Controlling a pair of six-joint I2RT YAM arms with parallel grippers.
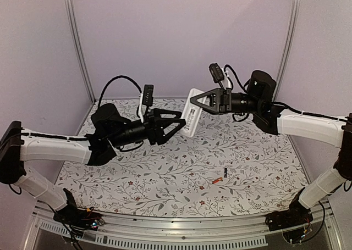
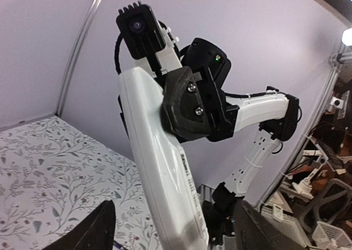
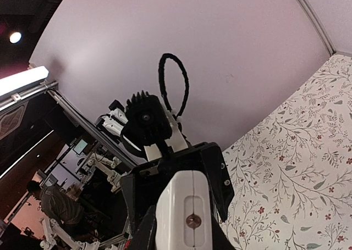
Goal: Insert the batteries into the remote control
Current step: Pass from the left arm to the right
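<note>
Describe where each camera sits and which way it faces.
Top external: above and behind the arms, looking down at the table; both arms show.
Left wrist: on the left arm, facing the right arm; left jaws open at the bottom edge.
Right wrist: on the right arm, facing the left arm; right jaws hard to make out.
Shared: all three show the remote, clamped in the right jaws.

The remote control [image 1: 192, 118] is at the frame centre, between the left gripper [image 1: 182, 120] and the right gripper [image 1: 195, 100]. The batteries [image 1: 225, 173] lie on the table [image 1: 137, 173], below it and slightly right.
</note>
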